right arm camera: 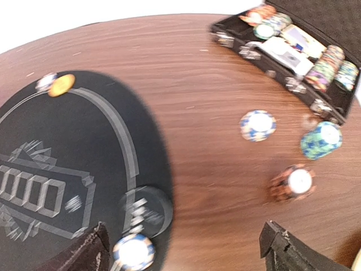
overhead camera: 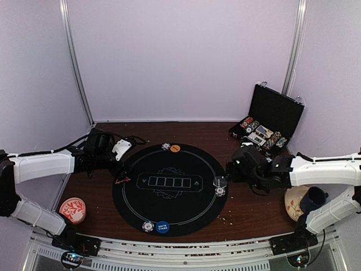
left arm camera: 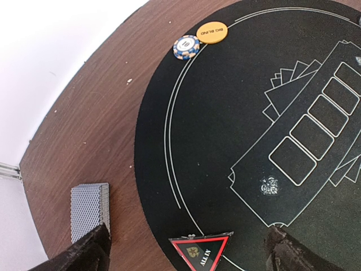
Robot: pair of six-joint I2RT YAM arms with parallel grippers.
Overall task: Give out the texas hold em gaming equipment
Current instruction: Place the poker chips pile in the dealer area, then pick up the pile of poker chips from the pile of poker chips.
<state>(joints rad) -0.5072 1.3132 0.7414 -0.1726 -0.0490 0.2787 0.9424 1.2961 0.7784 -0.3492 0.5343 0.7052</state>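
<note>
Three button discs sit on the black poker mat's (overhead camera: pixel 180 206) rim, each with a striped chip (left arm camera: pixel 186 47) beside it: the orange big-blind button (left arm camera: pixel 212 34) at the far edge, the blue small-blind button (overhead camera: pixel 162 227) at the near edge and the black disc (right arm camera: pixel 148 208) at the right edge. The red triangle marker (left arm camera: pixel 201 253) lies on the left edge, with the card deck (left arm camera: pixel 89 210) just off the mat there. The left gripper (left arm camera: pixel 189 230) and the right gripper (right arm camera: pixel 183 230) hang spread wide and empty over the side edges.

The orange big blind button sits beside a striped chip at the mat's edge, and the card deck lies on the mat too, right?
No: the left wrist view shows the card deck on the wooden table, off the mat. The orange big blind button does sit beside the striped chip.
</note>
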